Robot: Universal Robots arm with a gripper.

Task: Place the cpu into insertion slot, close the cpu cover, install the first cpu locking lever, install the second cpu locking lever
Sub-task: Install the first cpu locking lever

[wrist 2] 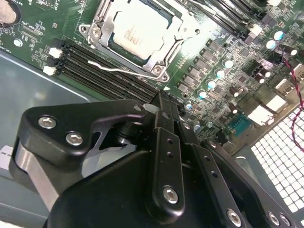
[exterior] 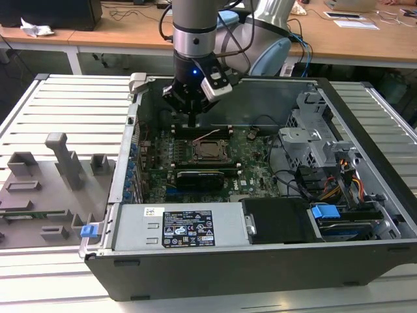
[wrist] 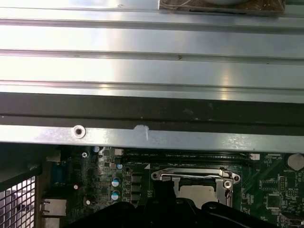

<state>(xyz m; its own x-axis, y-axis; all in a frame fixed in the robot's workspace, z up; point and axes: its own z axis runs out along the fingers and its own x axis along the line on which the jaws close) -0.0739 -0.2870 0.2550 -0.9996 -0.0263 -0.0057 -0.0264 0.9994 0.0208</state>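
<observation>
One square silvery cpu [wrist 2: 141,29] framed by metal cpu cover [wrist 2: 101,23].

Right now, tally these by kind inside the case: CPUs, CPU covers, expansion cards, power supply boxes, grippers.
cpu: 1
cpu cover: 1
black expansion card: 1
power supply box: 1
gripper: 1
Total: 5

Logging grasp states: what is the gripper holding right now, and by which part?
Nothing: the gripper is shut and empty; the cpu lies apart from it.
</observation>
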